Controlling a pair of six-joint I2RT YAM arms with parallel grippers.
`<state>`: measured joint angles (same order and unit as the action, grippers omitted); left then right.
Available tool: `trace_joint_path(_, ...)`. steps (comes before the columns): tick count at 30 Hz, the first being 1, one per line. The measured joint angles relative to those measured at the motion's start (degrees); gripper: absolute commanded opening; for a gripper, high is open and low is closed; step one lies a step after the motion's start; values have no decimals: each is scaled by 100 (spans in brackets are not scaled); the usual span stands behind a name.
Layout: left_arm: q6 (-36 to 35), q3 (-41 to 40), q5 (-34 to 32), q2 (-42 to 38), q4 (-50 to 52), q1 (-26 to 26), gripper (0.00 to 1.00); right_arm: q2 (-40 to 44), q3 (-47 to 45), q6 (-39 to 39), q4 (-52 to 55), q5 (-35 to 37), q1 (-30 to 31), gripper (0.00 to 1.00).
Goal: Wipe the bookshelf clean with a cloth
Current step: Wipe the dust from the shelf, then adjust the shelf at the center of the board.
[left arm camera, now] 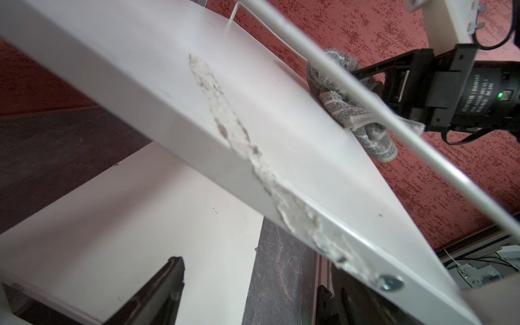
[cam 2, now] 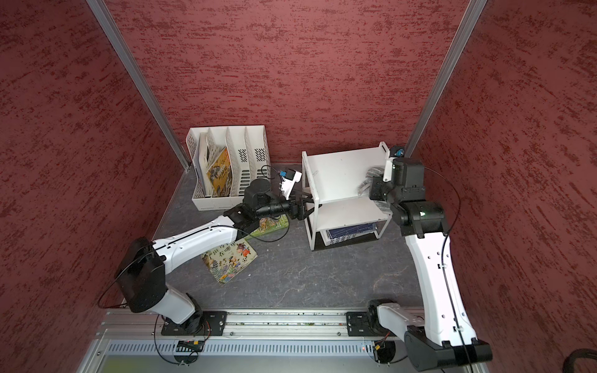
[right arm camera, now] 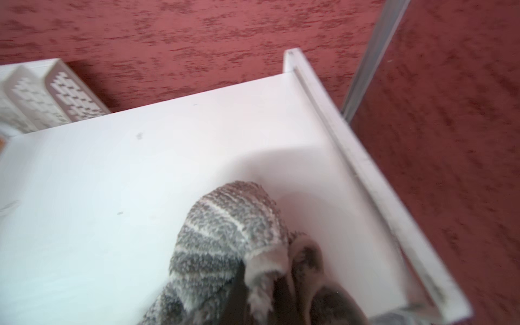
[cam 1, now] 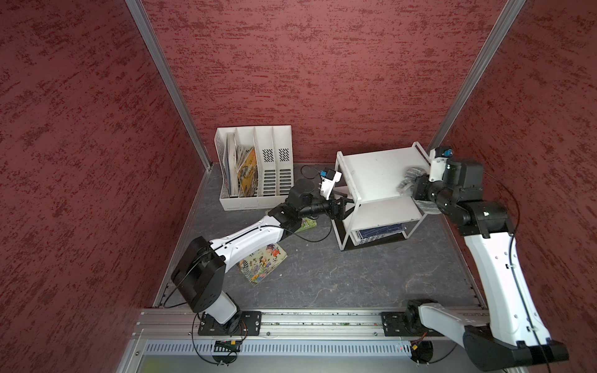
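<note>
Right tool (cam 1: pixel 409 184) is pressed together on the cloth (cam 1: pixel 411 171), but its tips are buried in the grey striped folds. In both top views only the black body behind them shows. In the right wrist view two dark fingers (right arm camera: pixel 282 292) come out of the fabric at the picture's border, cut off and blurred. The cloth lies bunched on the top board of the bookshelf (cam 1: pixel 378 174), at the board's right edge, and one part hangs down over that edge. The bookshelf stands on the dark surface (cam 1: pixel 355 277) at the far right, close to the back wall. The left tool (cam 2: pixel 308 203) is spread wide at the left side of the bookshelf, at the height of the top board. Whether it touches the board or the frame cannot be told. A rough grey strip (left arm camera: pixel 225 126) crosses the board's edge in the left wrist view, and what it is stays unclear. A picture book (cam 1: pixel 263 261) lies half hidden under the left arm. A file organizer (cam 1: pixel 255 168) stands at the back.
</note>
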<state>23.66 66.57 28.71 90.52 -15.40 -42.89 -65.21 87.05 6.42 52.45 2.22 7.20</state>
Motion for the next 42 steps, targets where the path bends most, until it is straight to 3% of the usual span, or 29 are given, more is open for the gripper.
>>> trace_joint_path(8,-17,173,-48,164,87,2,85,-588,114,629,-732,-431,1692,0)
trace_joint_path(14,-37,225,-48,234,98,9,85,-1169,533,745,-885,-323,2039,0)
trace_joint_path(18,-44,205,-55,210,96,46,87,-1377,739,605,-804,-109,1779,0)
trace_joint_path(26,-319,-498,-273,-710,396,162,97,-1392,741,-81,-763,664,264,0)
trace_joint_path(32,-673,-809,-533,-1377,511,-157,100,-1364,754,-280,-586,1228,-369,0)
trace_joint_path(37,-778,-778,-946,-1014,413,-551,99,-1207,758,-258,-348,1248,-476,0)
trace_joint_path(42,-868,-291,-1482,-227,522,-686,95,-678,413,-236,-267,560,-514,3)
